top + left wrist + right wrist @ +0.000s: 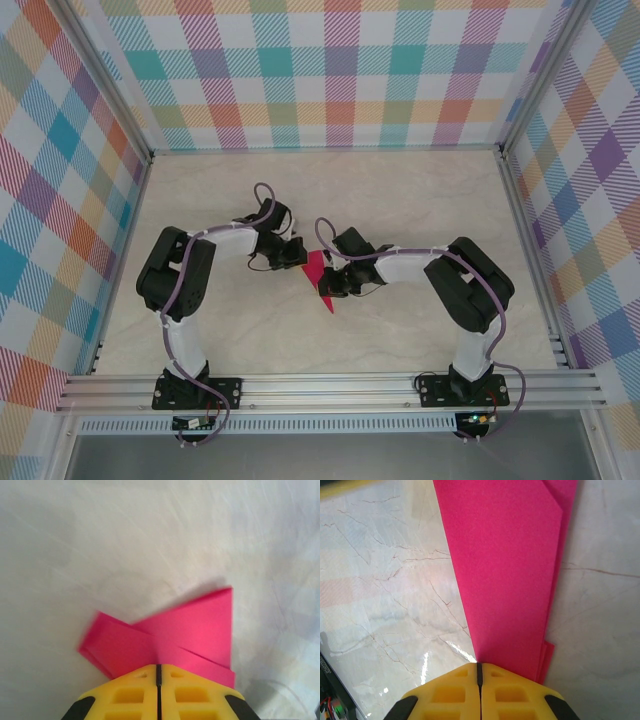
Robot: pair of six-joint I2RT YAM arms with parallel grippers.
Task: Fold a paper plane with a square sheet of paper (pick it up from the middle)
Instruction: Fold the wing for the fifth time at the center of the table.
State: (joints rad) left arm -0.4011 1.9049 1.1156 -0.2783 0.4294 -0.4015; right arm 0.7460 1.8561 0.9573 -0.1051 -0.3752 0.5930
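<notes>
The square sheet of paper is folded into a narrow, pointed magenta paper plane at the table's middle, between both grippers. My left gripper is at its left side. In the left wrist view the yellow fingers are shut, and the paper plane spreads in two flaps from the tips, lifted and casting a shadow. My right gripper is at the plane's right side. Its tips are shut where the plane's long folded edge runs into them.
The marble-patterned table stretches beyond the arms to the back. Chequered walls close the left, right and far sides. An aluminium rail carries both arm bases along the near edge. Dark hardware shows at the right wrist view's lower left.
</notes>
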